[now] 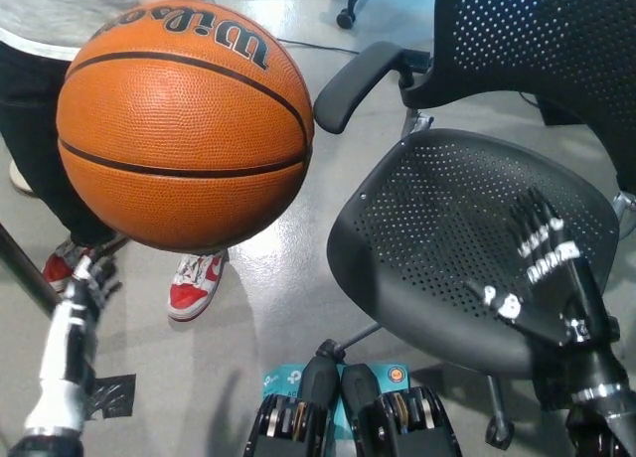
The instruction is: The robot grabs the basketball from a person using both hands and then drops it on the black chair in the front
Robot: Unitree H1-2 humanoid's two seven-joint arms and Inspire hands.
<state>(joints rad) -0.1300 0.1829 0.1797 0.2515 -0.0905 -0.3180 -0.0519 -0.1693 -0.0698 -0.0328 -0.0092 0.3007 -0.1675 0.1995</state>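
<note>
Basketball point(185, 124), held by a person, lies at one o'clock from the nearer, empty, open left hand point(87, 278); open, empty right hand point(542, 253) hovers over black chair point(427, 238).

Bright, even light; floor glare.

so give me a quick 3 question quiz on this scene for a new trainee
1. True or false: the basketball already lies on the black chair.
2. Which hand shows over the chair seat: A) the white left hand, B) the black right hand?
3. Fill in: the shoes beneath the ball are red and ____.

Key
1. False: it is up at the picture's left, in front of a person, apart from the chair.
2. B
3. white
</note>
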